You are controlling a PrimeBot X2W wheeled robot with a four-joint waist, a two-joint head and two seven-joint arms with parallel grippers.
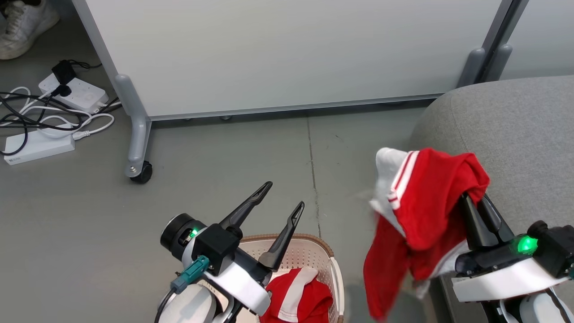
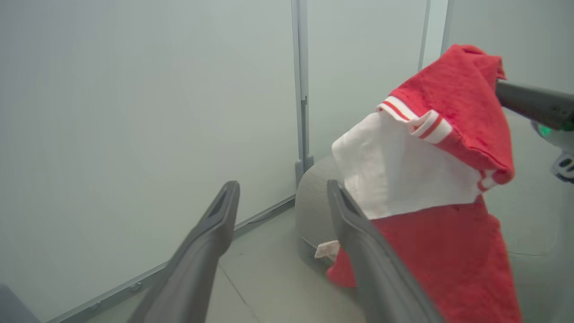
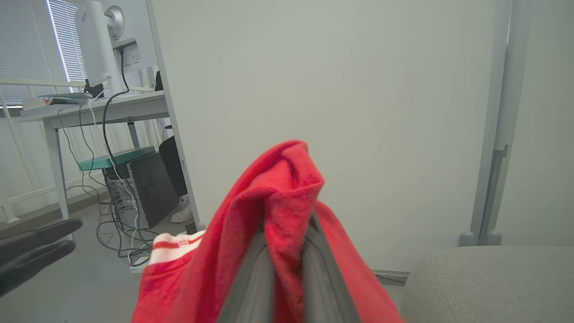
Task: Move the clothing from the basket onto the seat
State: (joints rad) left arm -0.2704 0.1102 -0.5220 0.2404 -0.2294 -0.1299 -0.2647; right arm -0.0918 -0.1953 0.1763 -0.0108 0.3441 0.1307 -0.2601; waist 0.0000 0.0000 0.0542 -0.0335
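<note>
The seat is a big thing before me: a grey upholstered cushion with a rounded edge, at my right. Beside that edge, raised off the floor, hangs the held garment. It is bright red soft cloth with a broad white panel and a white band crossed by thin red stripes. In the left wrist view a small white label shows at its lower hem. It droops in folds between the seat and the basket, and I cannot tell whether it brushes the cushion.

My right tool is clamped on the held garment, its two dark fingers close together. The bunched top of the cloth is draped over their tips, and the rest falls to the tool's left.

The basket sits on the floor at the lower middle, cream-white and perforated with a brown rim. Inside lies the second garment, crumpled red with a white band.

My left tool hangs above the basket with its fingers spread apart, holding nothing, clear of both garments.
</note>
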